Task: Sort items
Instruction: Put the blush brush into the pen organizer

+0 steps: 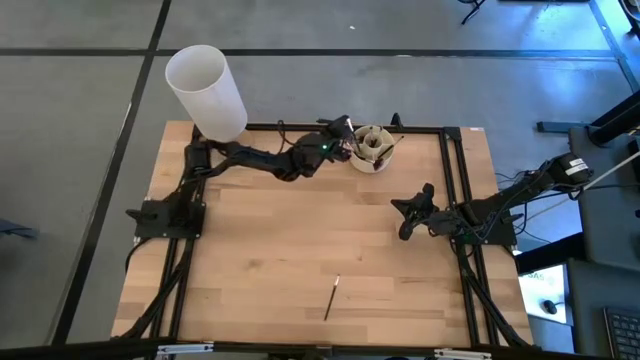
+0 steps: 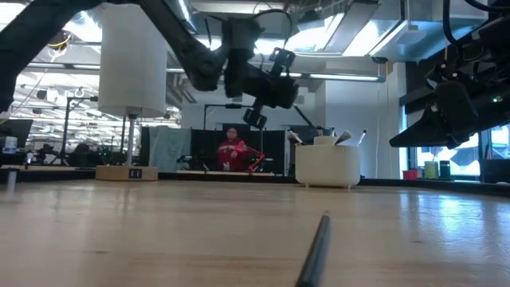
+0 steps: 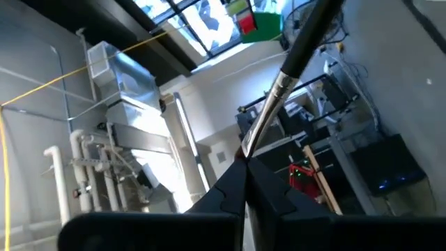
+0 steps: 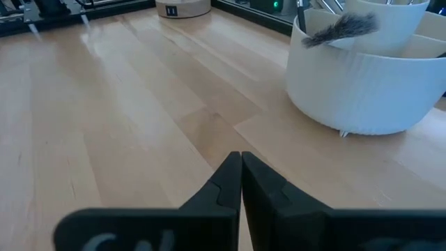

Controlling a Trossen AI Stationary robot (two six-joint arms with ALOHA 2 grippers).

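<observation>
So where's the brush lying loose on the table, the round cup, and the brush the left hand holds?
Loose brush (image 1: pixel 331 298), high view, middle of its shaft.
Round cup (image 2: pixel 327 165), low view, its front wall.
Held brush (image 3: pixel 277 96), left wrist view, its silver section.

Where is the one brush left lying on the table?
In the high view, the brush lies alone on the wooden table near its front edge, far from the cup at the back.

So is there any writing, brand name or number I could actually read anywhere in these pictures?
None reads clearly.
The small dark label on the white cylinder's wooden base: too small to read.
Pale marks on the right gripper's housing: blurred, unreadable.
The beige cup: no text visible.
</observation>
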